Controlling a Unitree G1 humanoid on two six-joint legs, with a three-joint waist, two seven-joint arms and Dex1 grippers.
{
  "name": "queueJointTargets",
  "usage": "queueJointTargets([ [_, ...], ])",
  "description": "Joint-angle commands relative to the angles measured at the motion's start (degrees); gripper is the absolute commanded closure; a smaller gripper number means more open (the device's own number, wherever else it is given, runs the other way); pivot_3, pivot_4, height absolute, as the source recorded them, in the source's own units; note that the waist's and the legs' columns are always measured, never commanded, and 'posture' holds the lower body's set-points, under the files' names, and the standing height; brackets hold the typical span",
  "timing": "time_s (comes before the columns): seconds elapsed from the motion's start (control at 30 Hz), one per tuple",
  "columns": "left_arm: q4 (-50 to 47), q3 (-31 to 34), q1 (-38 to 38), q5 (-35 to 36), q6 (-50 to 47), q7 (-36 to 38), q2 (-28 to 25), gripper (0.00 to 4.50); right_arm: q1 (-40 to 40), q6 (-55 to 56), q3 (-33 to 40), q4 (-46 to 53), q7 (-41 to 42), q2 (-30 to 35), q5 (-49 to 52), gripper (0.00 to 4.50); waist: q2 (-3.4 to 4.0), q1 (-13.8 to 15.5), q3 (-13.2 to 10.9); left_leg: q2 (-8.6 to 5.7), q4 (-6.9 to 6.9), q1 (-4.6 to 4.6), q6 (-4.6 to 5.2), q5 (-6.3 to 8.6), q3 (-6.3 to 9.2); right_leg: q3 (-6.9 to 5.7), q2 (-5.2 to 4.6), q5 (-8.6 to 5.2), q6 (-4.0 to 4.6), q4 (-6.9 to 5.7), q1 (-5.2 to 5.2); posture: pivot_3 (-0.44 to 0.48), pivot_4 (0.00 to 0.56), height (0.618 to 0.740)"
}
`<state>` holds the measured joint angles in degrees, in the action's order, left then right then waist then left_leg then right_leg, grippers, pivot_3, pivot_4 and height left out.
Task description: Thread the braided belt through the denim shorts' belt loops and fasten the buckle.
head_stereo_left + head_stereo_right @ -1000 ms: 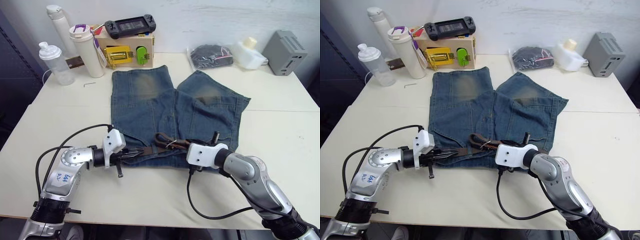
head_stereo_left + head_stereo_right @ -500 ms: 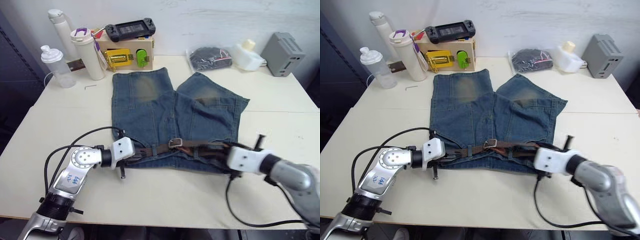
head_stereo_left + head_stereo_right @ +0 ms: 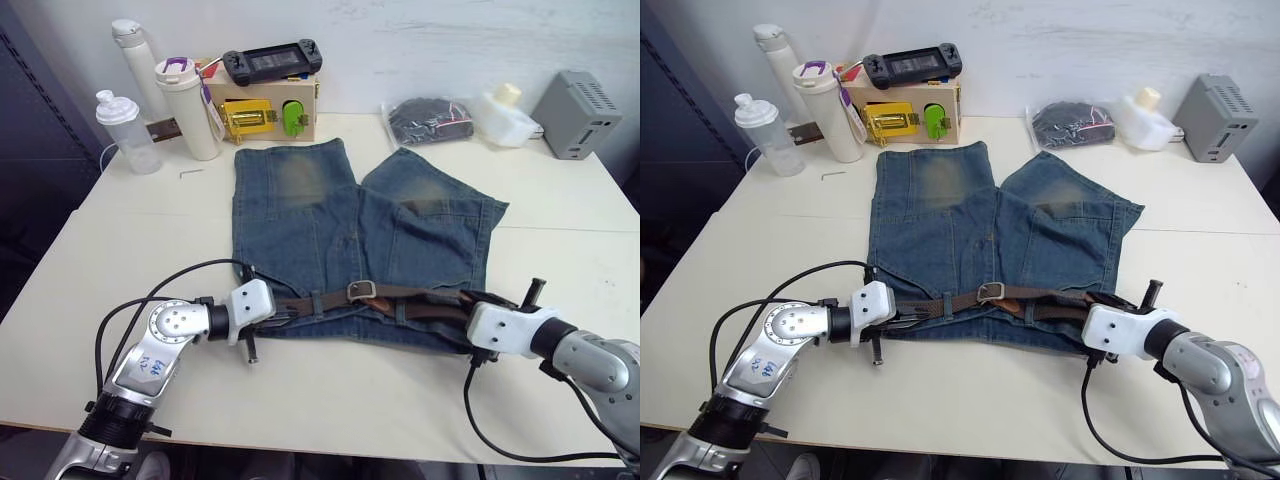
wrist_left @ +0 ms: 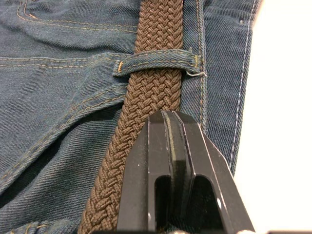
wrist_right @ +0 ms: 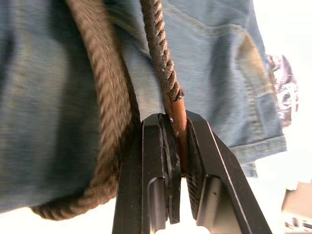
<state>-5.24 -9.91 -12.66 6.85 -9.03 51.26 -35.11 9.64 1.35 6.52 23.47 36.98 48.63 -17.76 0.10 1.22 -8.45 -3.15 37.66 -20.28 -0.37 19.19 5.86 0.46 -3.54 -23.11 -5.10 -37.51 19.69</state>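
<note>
- Lying flat on the table (image 3: 120,230), the denim shorts (image 3: 340,225) have their waistband along the near edge, legs pointing away.
- We see the braided belt (image 3: 420,298) running along that waistband, with the buckle (image 3: 360,290) sitting near the middle of the shorts.
- At the left end we find the left gripper (image 4: 170,117), its fingers pressed together (no gap shows between them), with the tips resting on the belt just short of one of the belt loops (image 4: 156,62); the strap passes under that loop.
- At the right end we find the right gripper (image 5: 174,122) pinching the belt's smooth brown tip between its fingers (image 5: 202,146); a second run of the belt curves past just beside the fingers, over the denim.
- Behind the shorts stand three bottles and a wooden box (image 3: 262,105).
</note>
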Motion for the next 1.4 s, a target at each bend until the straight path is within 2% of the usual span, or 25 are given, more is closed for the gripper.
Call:
queueJointTargets([
  [0.03, 2.53, -0.01, 1.98, -1.20, -2.14, 0.27, -1.67, 4.46, 0.25, 0.63, -2.95, 1.97, 0.18, -0.20, -2.87, 4.50, 0.00, -0.10, 0.00, 0.00, -0.01, 0.01, 0.00, 0.00, -0.01, 0.00, 0.00, 0.00, 0.00, 0.02, 0.01, 0.000, 0.150, 0.740],
  [0.17, 1.41, 2.24, 1.07, 0.28, -3.08, -0.16, -1.91, 4.46, 0.22, -4.22, -5.44, 1.35, 1.06, -1.29, -4.34, 4.50, 0.00, -0.32, 0.00, 0.04, -0.04, 0.03, -0.02, 0.00, -0.02, 0.01, 0.03, 0.00, 0.00, 0.08, 0.01, 0.000, 0.150, 0.740],
  [0.27, -1.20, 3.85, 0.96, 2.57, -5.29, -0.04, -2.29, 4.46, -0.69, -9.89, -4.51, 3.07, 1.51, -4.22, -1.37, 4.50, -0.02, -0.54, -0.01, 0.07, -0.05, 0.04, -0.04, -0.01, -0.01, 0.00, 0.05, 0.00, 0.00, 0.08, 0.00, 0.000, 0.150, 0.740],
  [0.3, -2.84, 4.71, 1.08, 4.01, -6.64, 0.21, -2.53, 4.50, -0.79, -12.19, -3.75, 4.17, 2.29, -5.16, 0.58, 3.54, -0.03, -0.61, -0.01, 0.08, -0.05, 0.04, -0.04, -0.01, -0.01, 0.01, 0.05, 0.00, 0.00, 0.07, 0.01, 0.000, 0.150, 0.740],
  [0.33, -4.51, 5.74, 1.37, 5.70, -8.10, 0.36, -2.61, 4.50, -0.77, -13.35, -3.26, 5.00, 2.93, -5.49, 1.62, 3.32, -0.03, -0.69, -0.02, 0.08, -0.06, 0.03, -0.05, 0.00, -0.01, 0.00, 0.06, 0.00, 0.01, 0.07, 0.01, 0.000, 0.150, 0.740],
  [0.43, -9.07, 8.82, 3.41, 10.12, -11.91, 0.20, -2.78, 4.50, 0.31, -9.87, -0.54, 7.33, 3.31, -5.92, 5.94, 1.84, -0.07, -0.74, -0.05, 0.09, -0.15, 0.00, -0.05, 0.00, 0.01, 0.00, 0.05, 0.00, 0.01, 0.06, 0.02, 0.000, 0.150, 0.740],
  [0.57, -11.66, 10.95, 5.19, 11.84, -14.33, -0.42, -3.20, 4.50, 3.52, -4.99, 1.84, 12.38, 6.39, -6.39, 14.51, 1.84, -0.07, -0.50, -0.18, 0.10, -0.28, -0.03, -0.05, 0.00, 0.06, -0.02, 0.05, 0.00, 0.00, 0.11, 0.05, 0.000, 0.150, 0.740],
  [0.7, -13.21, 12.08, 6.44, 12.60, -15.75, -1.04, -3.34, 4.50, 7.01, -1.87, 1.59, 14.22, 7.41, -5.67, 14.93, 1.84, -0.10, -0.47, -0.24, 0.10, -0.21, -0.03, -0.06, -0.01, 0.04, -0.01, 0.04, 0.00, 0.00, 0.20, 0.00, 0.000, 0.150, 0.740],
  [0.93, -14.57, 12.52, 6.33, 13.19, -16.77, -1.85, -2.74, 4.50, 6.56, -1.40, -3.04, 9.44, 2.79, -6.31, 4.87, 1.84, -0.11, -0.36, -0.25, 0.09, -0.24, -0.02, -0.06, -0.01, 0.05, -0.01, 0.05, 0.00, 0.01, 0.40, 0.01, 0.000, 0.150, 0.740],
  [1.2, -14.92, 12.93, 6.50, 13.41, -16.51, -1.73, -3.19, 4.50, 3.96, -3.29, -6.11, 6.33, -0.72, -8.29, 0.26, 1.84, -0.09, -0.38, -0.27, 0.09, -0.29, -0.03, -0.08, -0.02, 0.03, 0.00, 0.05, 0.00, 0.01, 0.41, 0.04, 0.000, 0.150, 0.740],
  [1.3, -15.29, 13.56, 6.50, 13.61, -16.37, -1.85, -3.20, 4.50, 4.50, -3.34, -7.10, 5.89, -1.29, -8.31, -1.02, 2.67, -0.09, -0.39, -0.28, 0.09, -0.27, -0.03, -0.08, -0.02, 0.03, 0.00, 0.05, 0.00, 0.01, 0.42, 0.03, 0.000, 0.150, 0.740],
  [1.33, -15.39, 13.80, 6.51, 13.56, -16.13, -1.99, -3.20, 4.50, 4.73, -3.38, -7.41, 5.68, -1.60, -8.40, -1.54, 3.10, -0.09, -0.39, -0.28, 0.09, -0.27, -0.03, -0.08, -0.02, 0.04, 0.00, 0.05, 0.00, 0.00, 0.42, 0.03, 0.000, 0.150, 0.740],
  [1.4, -15.81, 14.24, 6.55, 13.71, -16.03, -2.29, -3.10, 4.50, 4.95, -3.21, -7.92, 5.03, -2.70, -8.61, -2.93, 4.24, -0.09, -0.36, -0.28, 0.09, -0.27, -0.03, -0.08, -0.02, 0.03, 0.00, 0.05, 0.00, 0.00, 0.42, 0.02, 0.000, 0.150, 0.740],
])
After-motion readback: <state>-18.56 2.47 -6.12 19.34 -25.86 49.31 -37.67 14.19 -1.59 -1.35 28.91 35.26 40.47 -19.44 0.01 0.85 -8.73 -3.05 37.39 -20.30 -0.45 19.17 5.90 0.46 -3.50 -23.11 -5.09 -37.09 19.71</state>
